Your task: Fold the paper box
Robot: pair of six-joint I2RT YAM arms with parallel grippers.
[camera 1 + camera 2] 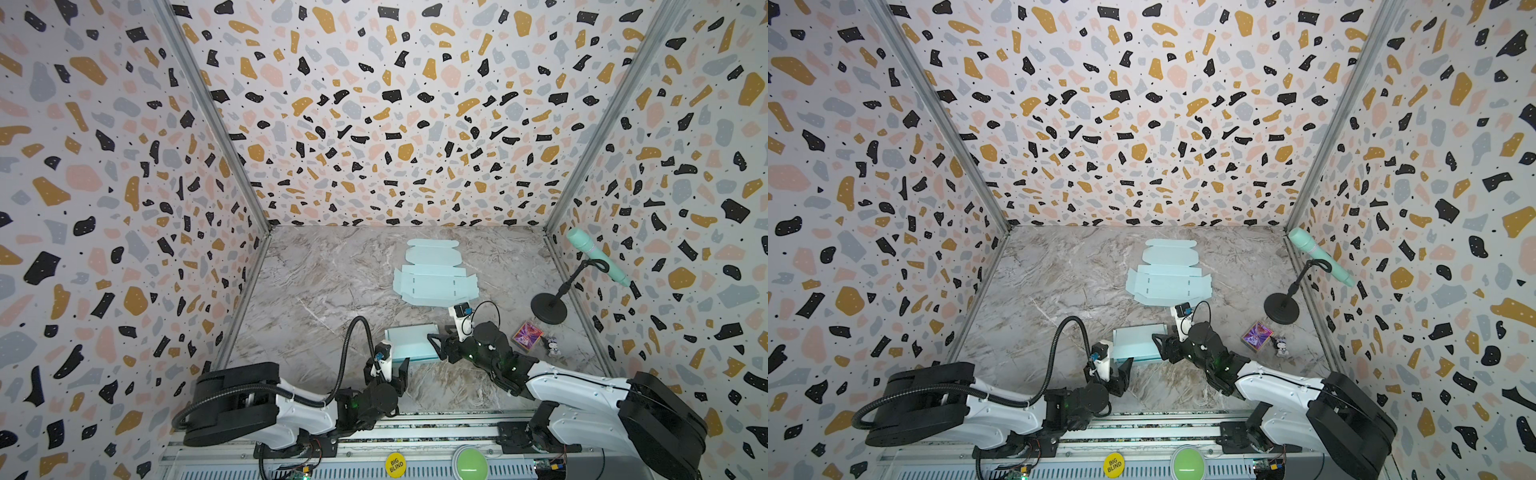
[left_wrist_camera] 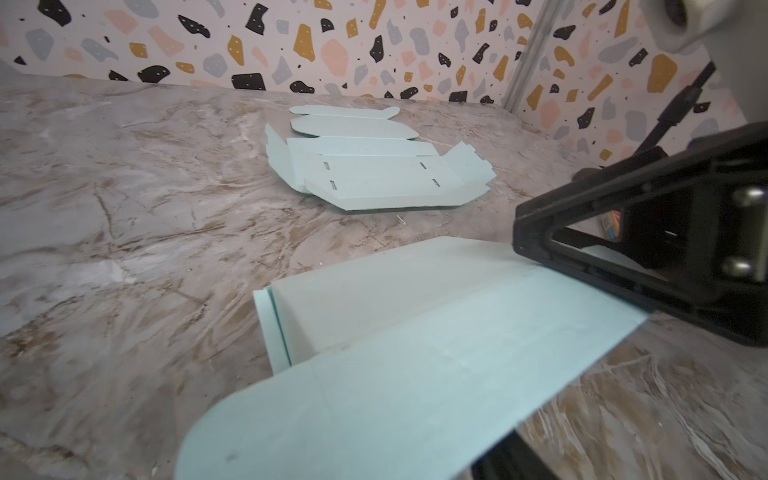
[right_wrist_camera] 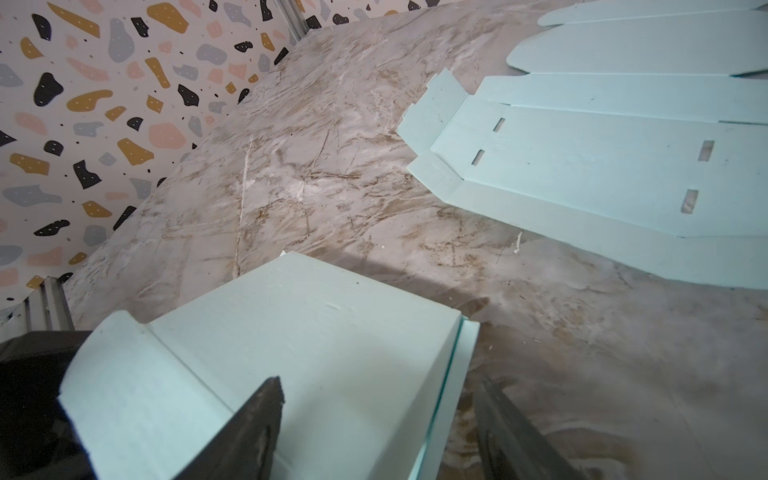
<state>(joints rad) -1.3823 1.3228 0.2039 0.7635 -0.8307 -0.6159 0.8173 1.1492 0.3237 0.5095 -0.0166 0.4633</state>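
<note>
A folded mint paper box (image 1: 411,343) (image 1: 1138,343) lies near the table's front, shown in both top views. Behind it a flat, unfolded box blank (image 1: 434,278) (image 1: 1167,282) (image 2: 374,170) (image 3: 602,158) rests on the marble. My left gripper (image 1: 388,368) sits at the box's front left corner, fingers spread. In the left wrist view the box's loose rounded flap (image 2: 415,395) covers my jaws. My right gripper (image 1: 435,347) (image 3: 380,386) is open and straddles the box's right end wall (image 3: 453,374), one finger (image 3: 249,424) over the top and the other on the table side.
A mint microphone (image 1: 594,257) on a black stand (image 1: 548,307) is at the right wall. A colourful card box (image 1: 528,334) and a small figurine (image 1: 552,347) lie right of my right arm. Yellow (image 1: 395,464) and green (image 1: 471,463) buttons sit on the front rail.
</note>
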